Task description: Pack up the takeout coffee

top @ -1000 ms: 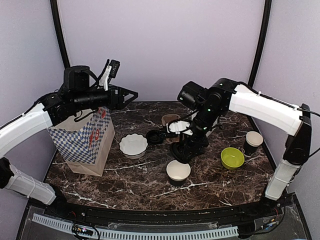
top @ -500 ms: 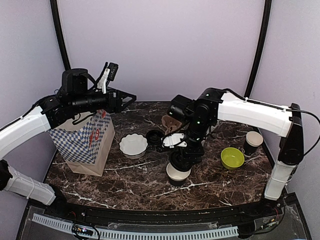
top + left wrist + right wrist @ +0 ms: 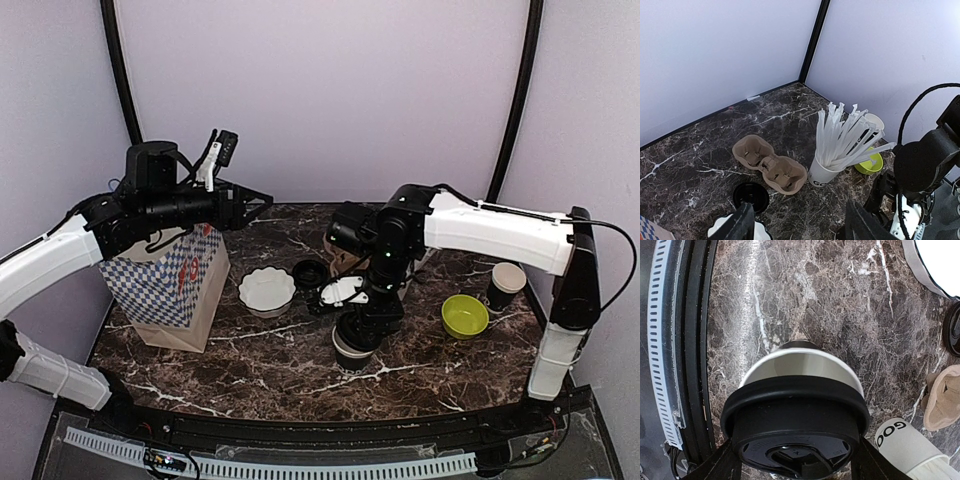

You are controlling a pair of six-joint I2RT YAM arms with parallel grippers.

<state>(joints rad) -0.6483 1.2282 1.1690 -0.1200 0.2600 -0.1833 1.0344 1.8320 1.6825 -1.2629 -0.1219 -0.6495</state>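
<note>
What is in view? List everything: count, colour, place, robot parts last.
paper cup: two, black, white inside; one front centre under the right gripper, one at the right edge.
lid: two, black; one over the front cup, one loose by the carrier.
cup carrier: one, brown, back centre.
cup of straws: one, white, beside the carrier.
bowl: one, lime green, right.
scalloped dish: one, white, centre left.
paper bag: one, blue-white checked, left.
table: one, dark marble.
left gripper: open, raised near the bag.
right gripper: closed on a lid.

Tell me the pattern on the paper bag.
Blue-and-white checks on the bag, clearest from the top camera.
</note>
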